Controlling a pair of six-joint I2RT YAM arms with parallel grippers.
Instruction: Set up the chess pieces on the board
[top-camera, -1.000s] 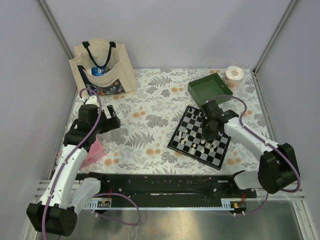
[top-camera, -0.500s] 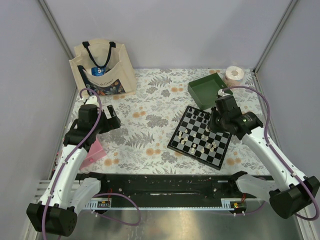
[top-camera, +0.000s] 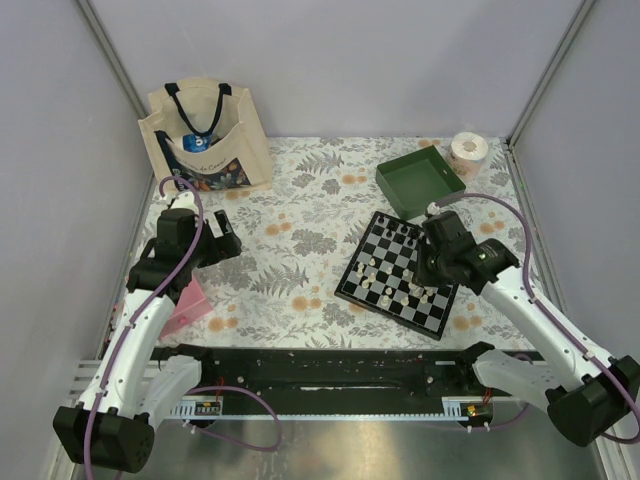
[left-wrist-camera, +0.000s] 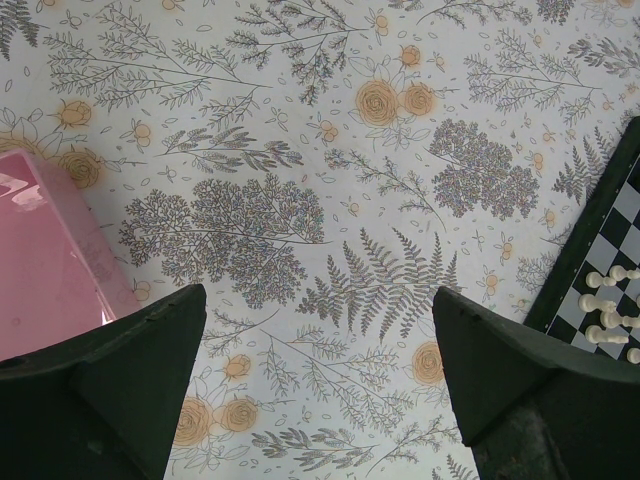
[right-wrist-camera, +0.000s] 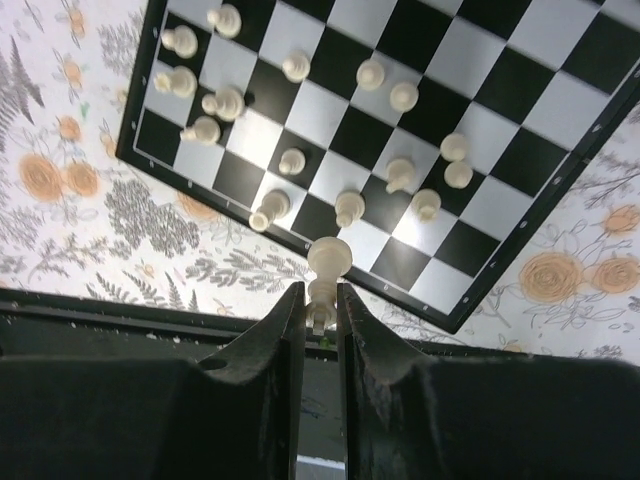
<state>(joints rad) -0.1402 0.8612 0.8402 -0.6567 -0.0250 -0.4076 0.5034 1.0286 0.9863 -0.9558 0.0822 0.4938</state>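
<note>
Cream rounded chess piece (right-wrist-camera: 327, 258) pinched in right tool (right-wrist-camera: 320, 295) above checkered board (right-wrist-camera: 530, 155); left tool (left-wrist-camera: 318, 295) wide, empty.

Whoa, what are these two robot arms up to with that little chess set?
They are setting up a chess game. The right claw pinches a cream-white chess piece over the board, where other white pieces stand scattered. The left claw hangs open over the flowered table, near a pink box, holding nothing.
</note>
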